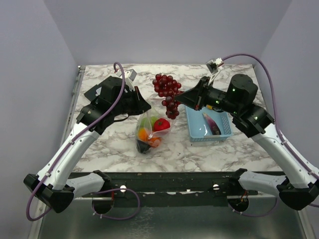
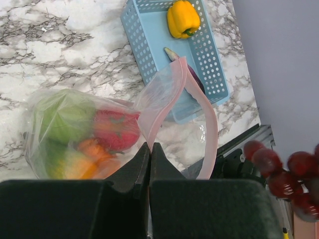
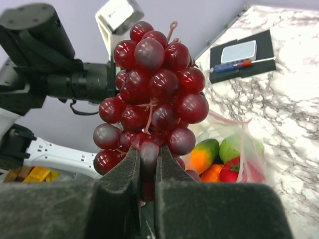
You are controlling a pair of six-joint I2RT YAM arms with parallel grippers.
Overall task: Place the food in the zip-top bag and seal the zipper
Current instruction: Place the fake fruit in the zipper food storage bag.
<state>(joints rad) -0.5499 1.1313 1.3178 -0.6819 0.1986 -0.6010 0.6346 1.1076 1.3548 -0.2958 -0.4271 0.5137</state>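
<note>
The clear zip-top bag [image 1: 149,132] lies mid-table and holds green cabbage [image 1: 148,121], a red tomato [image 1: 160,124] and orange pieces [image 1: 144,134]. My left gripper [image 2: 150,145] is shut on the bag's mouth edge, pinching the pink zipper [image 2: 209,129], which loops open. My right gripper [image 3: 148,149] is shut on a bunch of dark red grapes [image 3: 154,84]. It holds them in the air just behind and above the bag's mouth [image 1: 167,94]. From the right wrist view the bag [image 3: 249,149] shows below the grapes with food inside.
A light-blue slotted basket [image 1: 197,127] stands right of the bag, with a purple eggplant [image 1: 212,124] and a yellow pepper [image 2: 183,18] in it. A black pad with a pen [image 3: 241,55] lies at the table's back left. Walls close in on three sides.
</note>
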